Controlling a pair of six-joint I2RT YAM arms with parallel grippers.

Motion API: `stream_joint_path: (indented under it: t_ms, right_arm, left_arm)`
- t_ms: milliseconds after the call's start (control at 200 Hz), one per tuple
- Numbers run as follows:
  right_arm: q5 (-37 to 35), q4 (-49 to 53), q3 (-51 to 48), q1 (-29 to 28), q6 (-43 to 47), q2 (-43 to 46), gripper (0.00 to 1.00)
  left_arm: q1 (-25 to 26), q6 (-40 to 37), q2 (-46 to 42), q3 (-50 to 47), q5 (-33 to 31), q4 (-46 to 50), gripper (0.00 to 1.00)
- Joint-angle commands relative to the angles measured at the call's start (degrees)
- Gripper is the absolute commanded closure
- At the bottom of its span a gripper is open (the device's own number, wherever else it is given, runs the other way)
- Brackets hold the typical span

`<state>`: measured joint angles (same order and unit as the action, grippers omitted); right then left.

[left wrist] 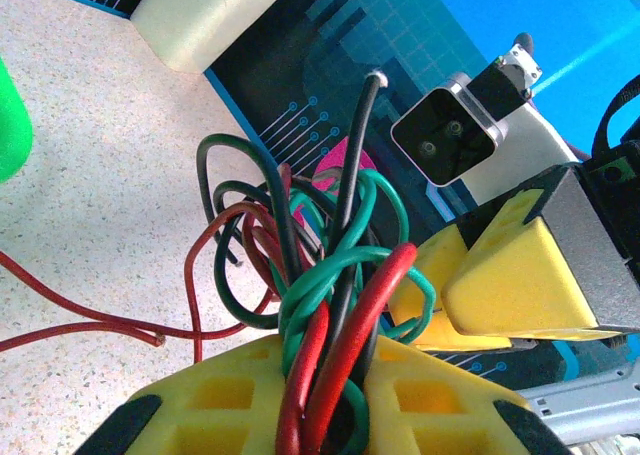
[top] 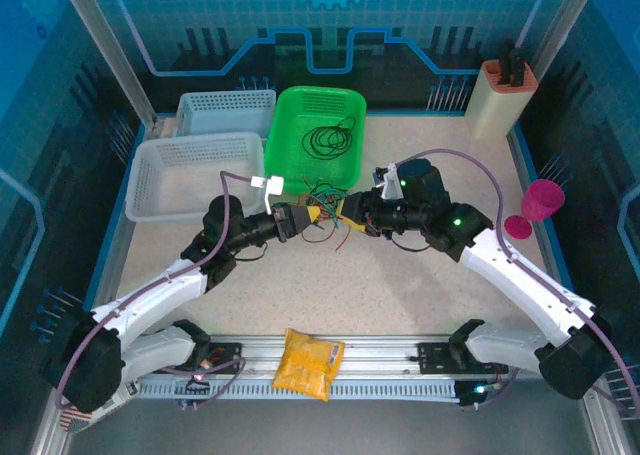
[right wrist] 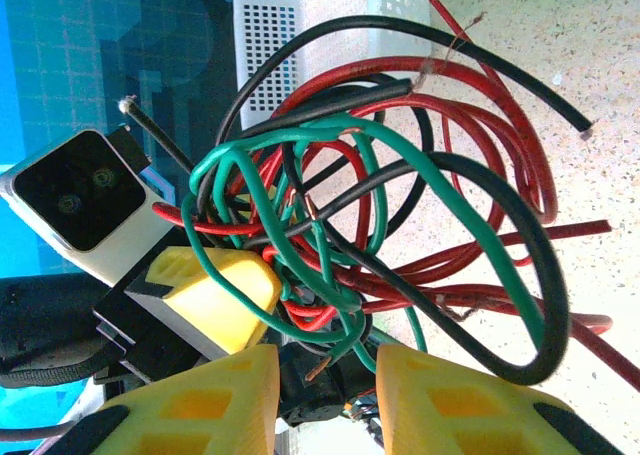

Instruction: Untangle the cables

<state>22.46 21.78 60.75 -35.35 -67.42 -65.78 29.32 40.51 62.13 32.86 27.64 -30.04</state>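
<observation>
Mid-table, near the green plastic basket (top: 320, 92), spotted the knot of red, green and black cables (left wrist: 320, 265) clamped in the left gripper (left wrist: 325, 375), likely as an anchor, with strands between the part-closed jaws of the right gripper (right wrist: 328, 385) for teasing loose, bite unclear tbh.

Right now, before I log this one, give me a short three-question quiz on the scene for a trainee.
1. True or false: a loose black cable lies in the green basket.
2. What is the left gripper shut on? A) the yellow bag B) the tangled cables C) the pink cup
3. Name the three wire colours in that tangle.
Key: 1 true; 2 B; 3 red, green and black.
</observation>
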Motion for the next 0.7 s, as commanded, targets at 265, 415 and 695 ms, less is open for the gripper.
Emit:
stream_joint_path:
  t_ms: [265,415,695]
  right_arm:
    - [-2.9,-0.1,-1.2,-0.9,-0.5,-0.8,0.74]
    - [-3.3,-0.4,-1.2,-0.9,-0.4,-1.0,0.80]
    - [-4.8,2.0,-1.8,-0.9,0.2,-0.4,0.96]
  left_arm:
    - [0.4,0.7,-1.9,0.0,0.4,-5.7,0.93]
    - [0.4,0.9,-1.9,0.1,0.4,-5.7,0.94]
    - [0.4,5.2,-1.2,-1.6,-1.9,-11.5,0.98]
